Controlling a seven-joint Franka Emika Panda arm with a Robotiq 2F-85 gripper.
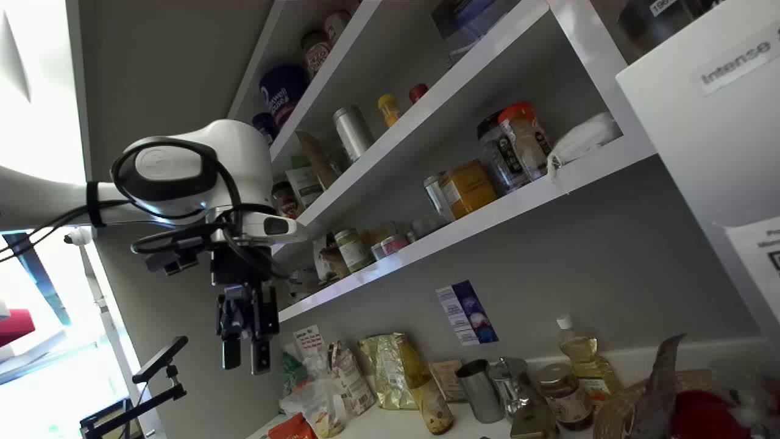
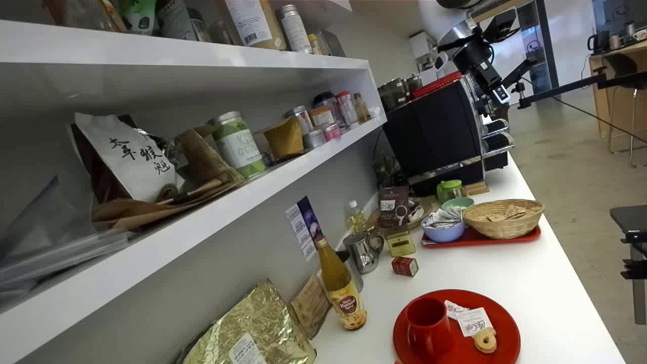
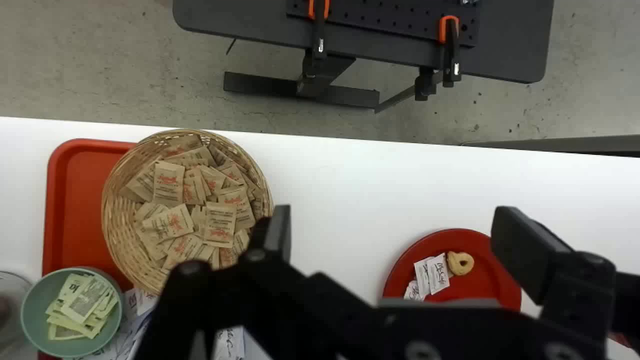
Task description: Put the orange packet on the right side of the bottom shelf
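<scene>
The end effector (image 1: 246,355) hangs over the bench (image 1: 384,424), its fingers (image 3: 520,245) apart with nothing between them, presumably to fit around the orange packet (image 1: 293,428). That lies well below it on the bench (I see only part), probably there for pickup, bound for the bottom shelf (image 1: 426,247). The arm (image 1: 244,152) stretches out roughly level and bends downward at its end.

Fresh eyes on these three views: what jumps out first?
Probably the red plate with its red mug, vivid on the white counter in an exterior view. Next, the shiny gold foil bag on that counter, below the bottom shelf. In the wrist view, a wicker basket of tan packets draws the eye at left, partly behind the open end effector.
</scene>
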